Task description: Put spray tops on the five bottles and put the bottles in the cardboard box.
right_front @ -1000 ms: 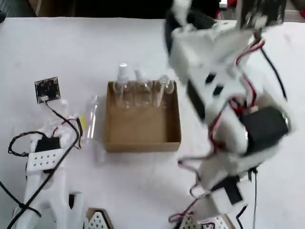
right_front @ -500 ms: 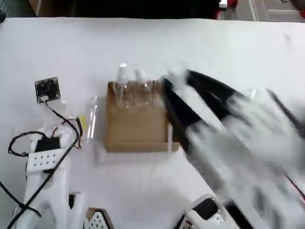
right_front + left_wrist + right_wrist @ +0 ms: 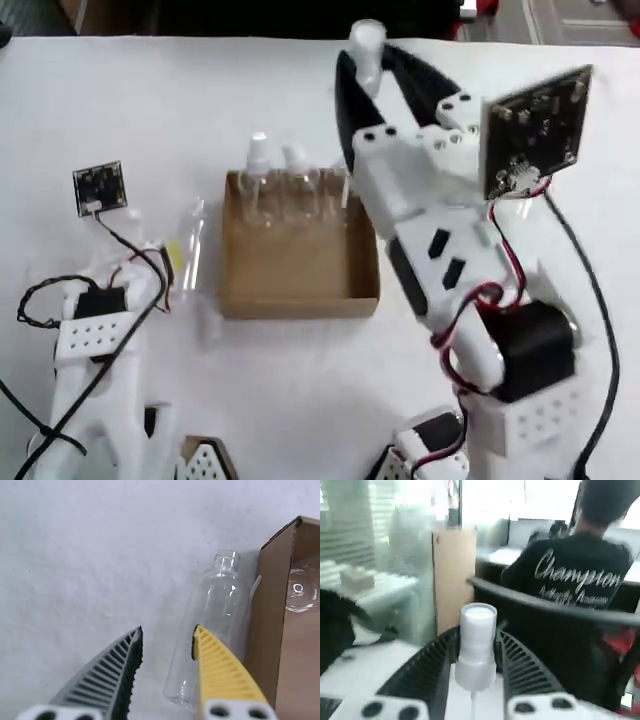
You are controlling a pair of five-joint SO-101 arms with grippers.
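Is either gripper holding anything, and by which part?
The right gripper holds a spray top, pinched at the sides of its collar. The left gripper is open and holds nothing.

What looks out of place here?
One clear bottle lies on its side on the table beside the outer wall of the cardboard box, neck open, uncapped. Another lies on the table to the right, by the right arm; the other three lean inside the box. The left gripper is open next to it; the right gripper grips a spray top.
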